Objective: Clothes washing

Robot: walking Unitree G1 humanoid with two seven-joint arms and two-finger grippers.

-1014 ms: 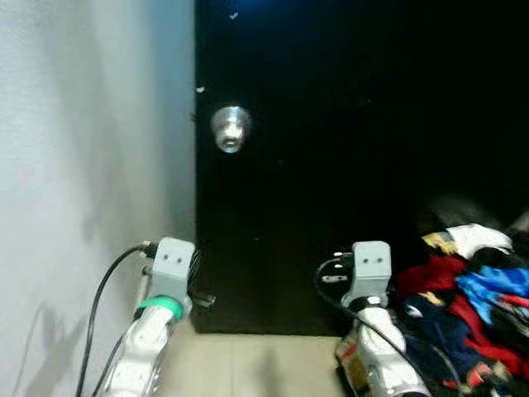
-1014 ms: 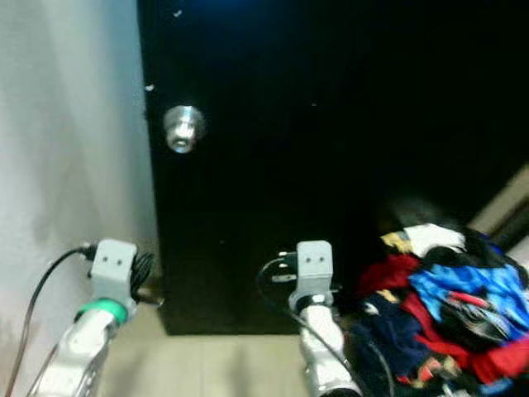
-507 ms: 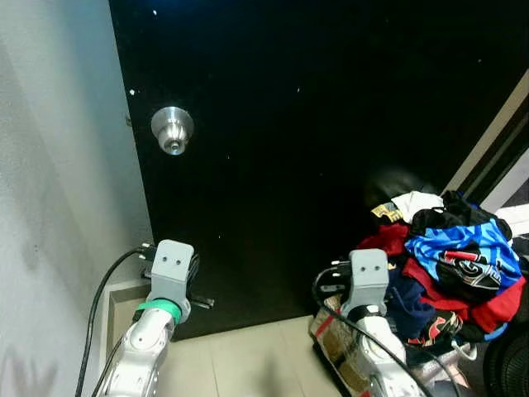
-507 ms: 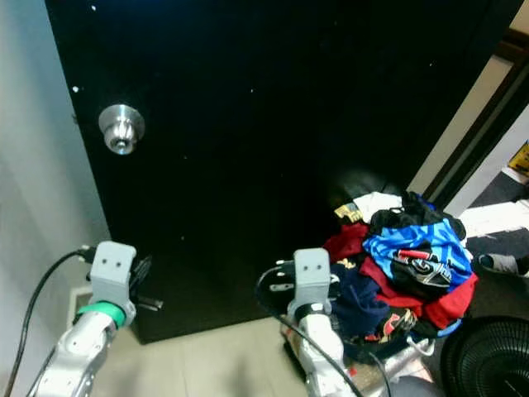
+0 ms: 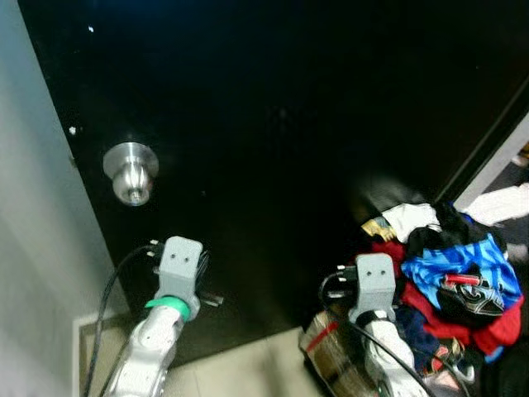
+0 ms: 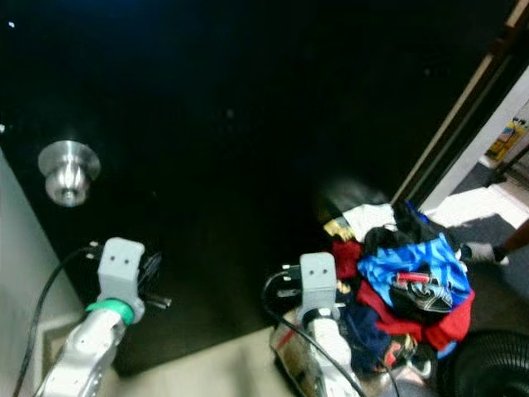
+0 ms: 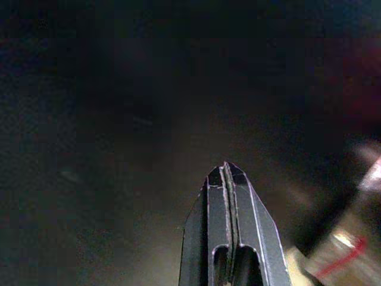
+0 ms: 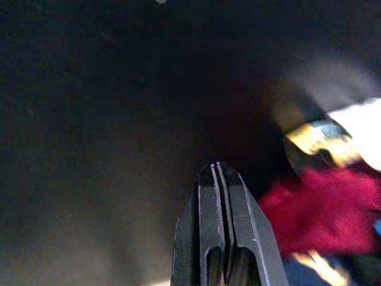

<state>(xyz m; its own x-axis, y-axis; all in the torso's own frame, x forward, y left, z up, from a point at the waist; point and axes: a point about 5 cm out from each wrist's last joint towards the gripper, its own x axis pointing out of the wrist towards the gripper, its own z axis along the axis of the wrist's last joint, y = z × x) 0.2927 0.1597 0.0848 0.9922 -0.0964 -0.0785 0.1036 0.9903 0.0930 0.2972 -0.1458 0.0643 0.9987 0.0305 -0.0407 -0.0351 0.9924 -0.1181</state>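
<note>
Black door with its round knob now sits further left in my view than a second ago — the camera turned right, toward the clothes heap. Left tool and right tool both closed, empty — I judge I am just manoeuvring toward the laundry.

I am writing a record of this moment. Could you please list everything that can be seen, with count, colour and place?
Door: one, black, straight ahead.
Door knob: one, silver, on the door's left side.
Wall: one, pale grey, left of the door.
Pile of clothes: one, red, blue, white and dark, low on the right.
Fan: one, black, bottom right corner.
Person's foot: one, pale sock, far right.
Left claw: one, black, shut, facing the door.
Right claw: one, black, shut, near the clothes.
</note>
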